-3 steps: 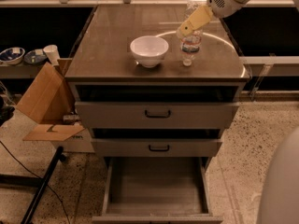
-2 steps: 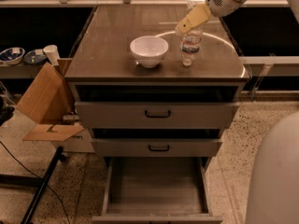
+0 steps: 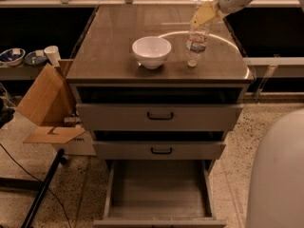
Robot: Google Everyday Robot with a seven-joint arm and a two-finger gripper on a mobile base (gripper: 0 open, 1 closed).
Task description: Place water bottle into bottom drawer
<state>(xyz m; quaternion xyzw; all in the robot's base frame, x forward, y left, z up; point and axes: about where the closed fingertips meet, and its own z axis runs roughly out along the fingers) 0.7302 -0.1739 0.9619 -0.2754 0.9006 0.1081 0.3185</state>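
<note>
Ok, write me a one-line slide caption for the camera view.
Gripper at the top of the water bottle, beside a white bowl on the cabinet; bottom drawer open below.

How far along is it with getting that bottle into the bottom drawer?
Done: the bottom drawer is pulled open. Now: the gripper is at the top of the water bottle, on the cabinet top beside the white bowl. Left: lifting it, carrying it down and setting it inside.

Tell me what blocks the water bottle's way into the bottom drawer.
Nothing visible does. The gripper is at the top of the water bottle; the bottom drawer is pulled out farther than the two upper drawers, and the white bowl stands beside it.
</note>
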